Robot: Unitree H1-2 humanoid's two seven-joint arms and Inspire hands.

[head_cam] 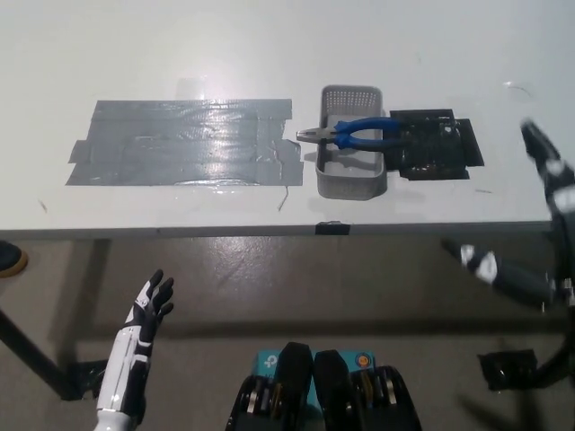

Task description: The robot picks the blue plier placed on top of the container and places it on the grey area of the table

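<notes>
While the blue plier lies across the rim of a grey container on the white table, neither hand touches it. Its jaws point toward the grey area (a patch of shiny tape) just beside the container. A black patch sits on the container's other side. The white left hand is held still, above table height, fingers spread and empty. The black right hand hovers, blurred, at the table's right end, fingers apart, holding nothing.
</notes>
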